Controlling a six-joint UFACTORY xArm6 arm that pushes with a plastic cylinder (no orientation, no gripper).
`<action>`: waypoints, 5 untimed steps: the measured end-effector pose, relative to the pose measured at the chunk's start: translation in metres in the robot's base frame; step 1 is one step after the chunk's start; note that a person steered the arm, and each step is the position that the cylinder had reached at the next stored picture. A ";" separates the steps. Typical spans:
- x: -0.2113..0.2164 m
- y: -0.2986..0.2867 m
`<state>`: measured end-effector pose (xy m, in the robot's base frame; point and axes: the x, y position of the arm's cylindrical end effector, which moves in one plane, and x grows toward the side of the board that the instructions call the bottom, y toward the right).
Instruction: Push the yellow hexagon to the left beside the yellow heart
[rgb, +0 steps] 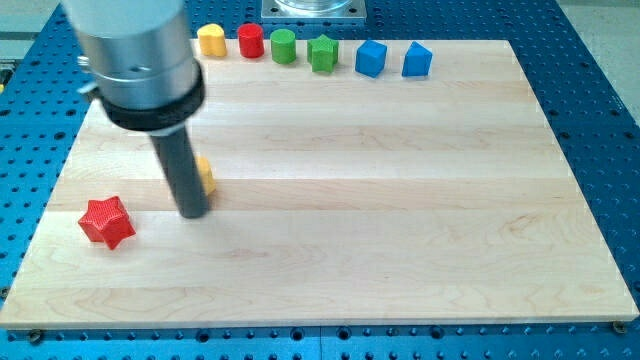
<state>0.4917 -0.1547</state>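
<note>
While my tip (193, 212) stands on the board, carrying nothing, it hides most of a yellow block (205, 175) touching its right side, probably to push it up the view.

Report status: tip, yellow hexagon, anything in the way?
My tip down on the board, touching a yellow block mostly hidden behind the rod; shape unclear. Yellow heart in the top row. Red star to the tip's left, apart.

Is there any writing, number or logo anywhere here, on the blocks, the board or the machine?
None can be read. The wooden board, the red star, the blocks in the row along the view's top and the grey arm housing all show plain surfaces, with no text.
</note>
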 end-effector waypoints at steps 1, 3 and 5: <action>-0.043 -0.040; 0.010 -0.029; -0.058 -0.027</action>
<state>0.4337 -0.1812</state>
